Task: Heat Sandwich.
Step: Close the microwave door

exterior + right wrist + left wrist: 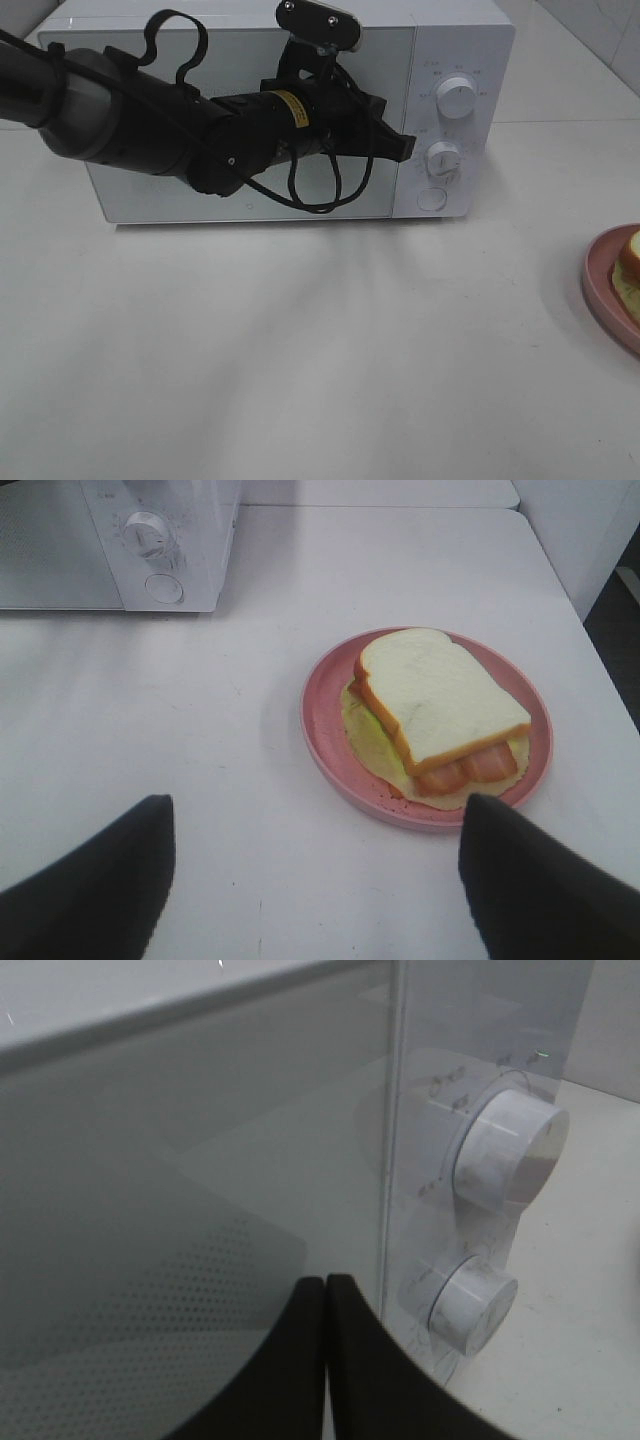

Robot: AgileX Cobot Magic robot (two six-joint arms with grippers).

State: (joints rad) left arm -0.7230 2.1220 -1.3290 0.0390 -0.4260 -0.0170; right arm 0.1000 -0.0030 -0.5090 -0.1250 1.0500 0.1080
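Exterior high view shows the left gripper (400,146), jaws pressed together and holding nothing, at the seam between the shut microwave (460,40) door and its knob panel, so opening the door looks like the step in hand. The sandwich (435,705) sits on the pink plate (330,750) just ahead of the right gripper (315,870), whose jaws stand wide apart and empty. Next, the left fingertips probably must press the round button below the knobs or catch the door's edge.

Sandwich (630,262) perhaps half cut off
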